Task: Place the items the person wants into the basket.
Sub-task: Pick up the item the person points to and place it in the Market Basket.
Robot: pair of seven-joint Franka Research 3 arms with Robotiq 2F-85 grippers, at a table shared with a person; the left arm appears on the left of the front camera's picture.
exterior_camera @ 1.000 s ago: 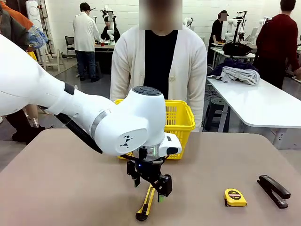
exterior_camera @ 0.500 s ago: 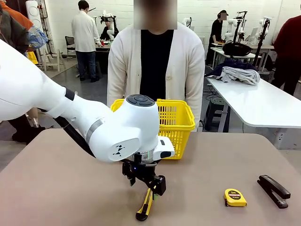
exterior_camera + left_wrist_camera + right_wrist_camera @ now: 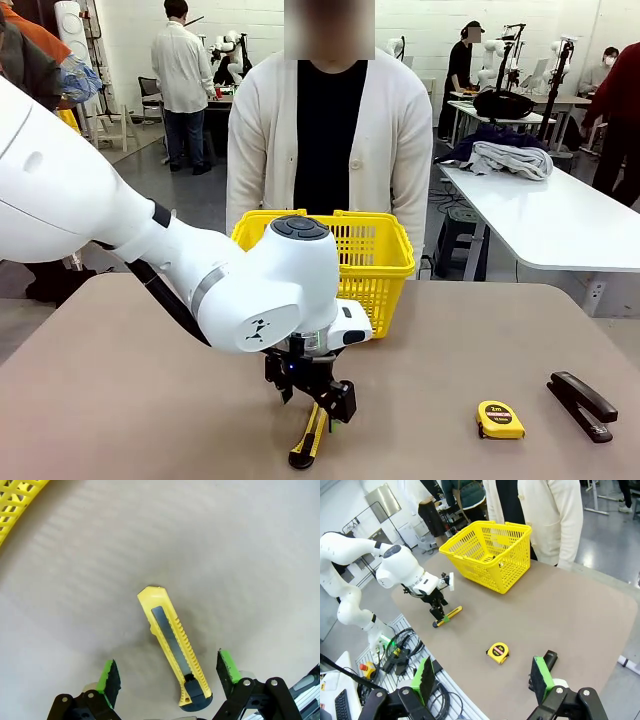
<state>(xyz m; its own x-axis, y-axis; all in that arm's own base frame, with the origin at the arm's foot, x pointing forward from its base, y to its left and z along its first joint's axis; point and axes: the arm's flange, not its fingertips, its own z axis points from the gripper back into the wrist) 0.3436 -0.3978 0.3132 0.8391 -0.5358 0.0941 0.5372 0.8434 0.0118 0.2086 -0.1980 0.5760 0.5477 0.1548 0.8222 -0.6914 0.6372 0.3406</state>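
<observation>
While the left gripper straddles it with jaws wide, the yellow-and-black utility knife, ribbed along one edge, lies flat near the table's robot-side edge.

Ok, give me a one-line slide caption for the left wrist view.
Left tool, jaws open, poised over the yellow-and-black utility knife lying flat on the table, basket corner at top left.
</observation>
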